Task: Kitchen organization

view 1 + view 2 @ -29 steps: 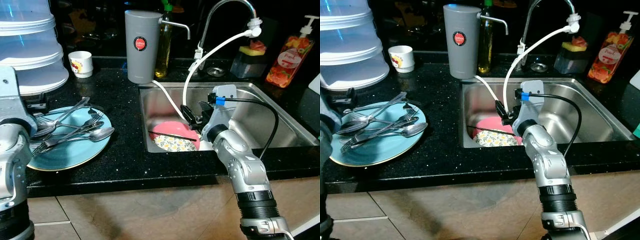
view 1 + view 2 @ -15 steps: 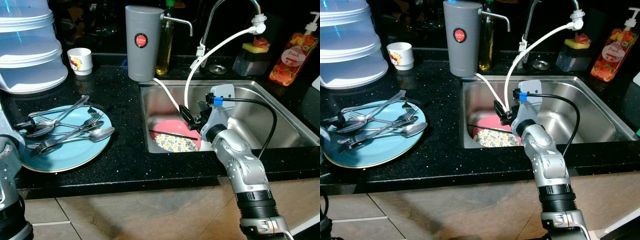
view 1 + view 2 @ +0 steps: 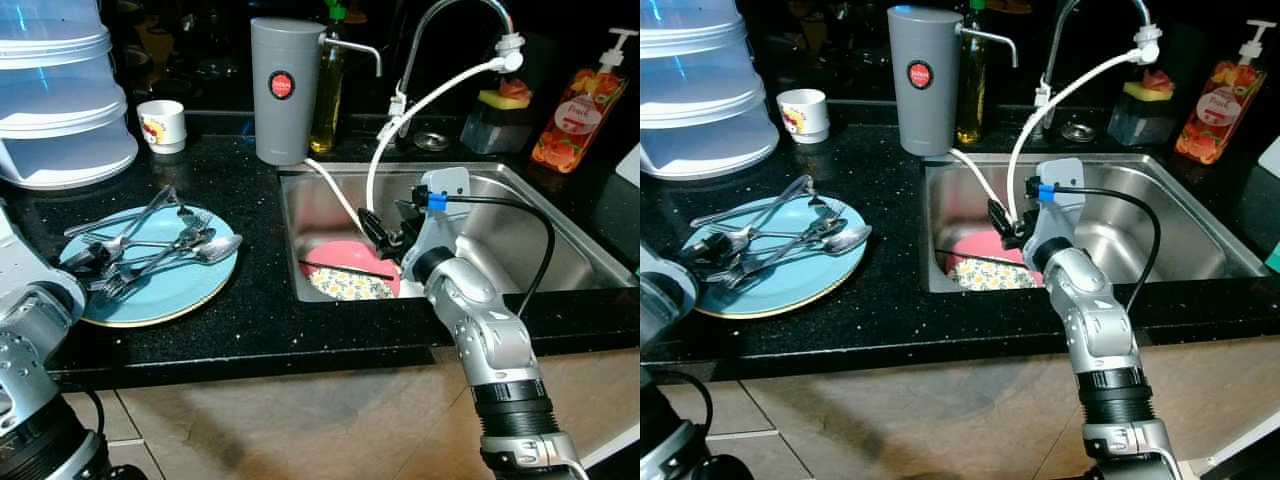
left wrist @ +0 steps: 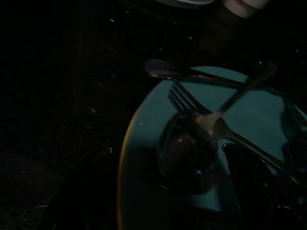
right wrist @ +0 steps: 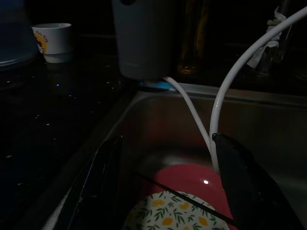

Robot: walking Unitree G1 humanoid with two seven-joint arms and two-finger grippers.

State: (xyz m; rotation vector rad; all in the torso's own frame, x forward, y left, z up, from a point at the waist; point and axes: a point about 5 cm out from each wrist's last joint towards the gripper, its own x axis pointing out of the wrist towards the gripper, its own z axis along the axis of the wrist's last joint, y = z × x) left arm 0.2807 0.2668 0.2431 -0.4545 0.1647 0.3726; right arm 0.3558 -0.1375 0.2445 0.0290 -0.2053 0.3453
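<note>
A blue plate (image 3: 165,295) piled with forks and spoons (image 3: 150,245) sits on the black worktop (image 3: 250,320), left of the sink (image 3: 560,255). The left gripper (image 3: 85,262) is at its left edge; whether it grips is unclear. The right gripper (image 5: 165,187) hangs spread wide above a pink bowl (image 3: 350,258) and a flowered plate (image 3: 350,285) in the sink.
</note>
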